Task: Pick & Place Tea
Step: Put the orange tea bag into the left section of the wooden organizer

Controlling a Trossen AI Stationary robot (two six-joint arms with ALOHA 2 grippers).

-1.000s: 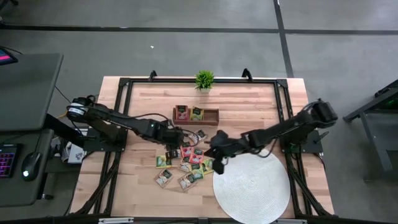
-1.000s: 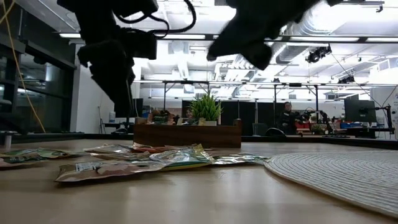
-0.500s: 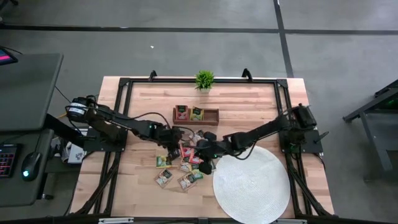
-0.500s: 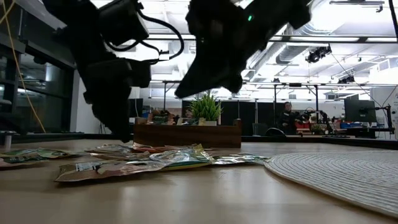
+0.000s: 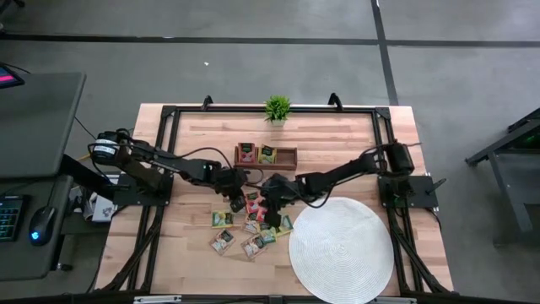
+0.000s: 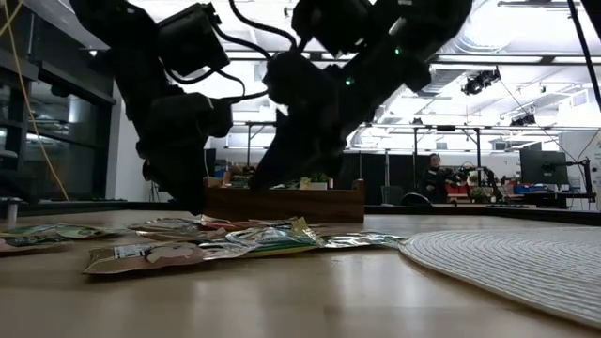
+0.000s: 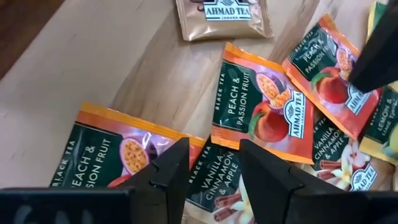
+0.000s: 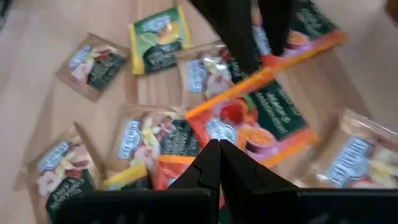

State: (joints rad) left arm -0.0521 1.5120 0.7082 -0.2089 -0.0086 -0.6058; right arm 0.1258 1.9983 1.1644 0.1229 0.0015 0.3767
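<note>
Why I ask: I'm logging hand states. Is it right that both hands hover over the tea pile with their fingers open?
Not quite. The left hand is open over the tea packets, but the right hand has its fingers closed together with nothing between them, as the right wrist view shows. Both do hover over the pile in the high view.

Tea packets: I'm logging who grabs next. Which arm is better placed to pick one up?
Probably the left. The left gripper hangs open right over a vanilla packet in the pile. The right gripper is over the pile too, but its fingers are shut, so it would need to open first.
</note>
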